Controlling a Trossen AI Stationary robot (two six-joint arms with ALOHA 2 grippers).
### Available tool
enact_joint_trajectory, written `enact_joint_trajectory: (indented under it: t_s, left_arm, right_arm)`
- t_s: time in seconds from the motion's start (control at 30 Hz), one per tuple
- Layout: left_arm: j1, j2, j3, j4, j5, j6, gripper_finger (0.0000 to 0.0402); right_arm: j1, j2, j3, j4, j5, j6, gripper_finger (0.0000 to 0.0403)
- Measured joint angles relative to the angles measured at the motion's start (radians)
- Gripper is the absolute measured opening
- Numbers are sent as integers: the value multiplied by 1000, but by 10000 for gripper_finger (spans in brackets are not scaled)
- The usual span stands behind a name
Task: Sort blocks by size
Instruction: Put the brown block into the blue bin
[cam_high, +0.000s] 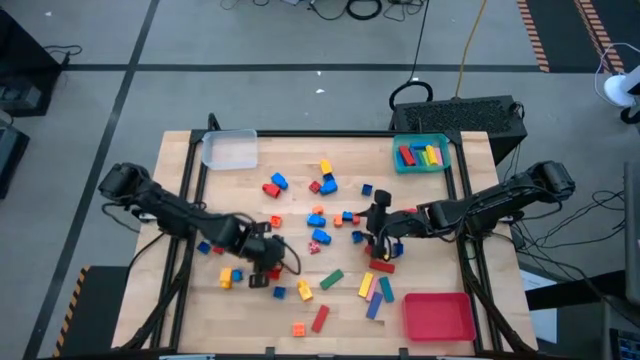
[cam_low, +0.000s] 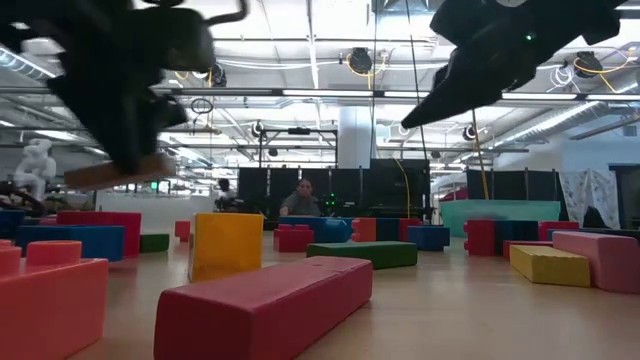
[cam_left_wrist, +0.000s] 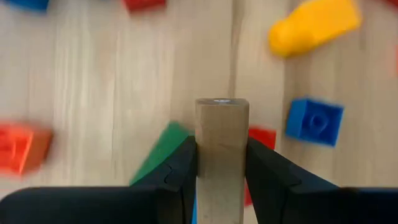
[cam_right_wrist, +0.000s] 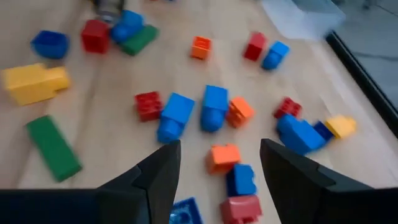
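Blocks (cam_high: 322, 215), small hard plastic toy bricks in many colours, scattered mid-table. Probably light, stiff, a bit slippery; best pinched on flat sides. Left gripper (cam_left_wrist: 222, 165) near 7 o'clock, clamped on a tan block-like bar (cam_left_wrist: 222, 146). Right gripper (cam_right_wrist: 219, 163) near 3 o'clock, fingers apart, holding nothing, over an orange brick (cam_right_wrist: 224, 155). Hard to tell bar's lower end, hidden by fingers.

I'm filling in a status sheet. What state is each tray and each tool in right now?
Left tool: shut on a tan block, held off the table.
Right tool: open, empty.
Clear tray: looks empty.
Teal tray: holds several blocks.
Red tray: empty.
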Motion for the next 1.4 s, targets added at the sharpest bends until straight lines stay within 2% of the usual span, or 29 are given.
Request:
enact_joint_trajectory:
  t_s: [0.17,0.53,0.63,0.8,0.9,1.2,1.4]
  left_arm:
    - [108,0,0,135,95,137,108]
    - [277,76,2,312,279,302,108]
    - [306,104,2,375,341,338,108]
    - [343,145,2,483,452,347,108]
    - [360,162,3,529,493,347,108]
    - [376,175,3,537,518,364,108]
    - [378,175,3,554,520,369,108]
  right_arm:
    - [-1,31,0,74,-88,-148,205]
    - [-1,251,12,434,-88,-519,205]
    - [-1,294,44,438,-91,-597,205]
    - [-3,372,105,437,-182,-686,205]
    - [-3,415,147,399,-189,-730,205]
    - [-10,487,238,341,-187,-797,204]
    - [-11,508,255,321,-193,-807,182]
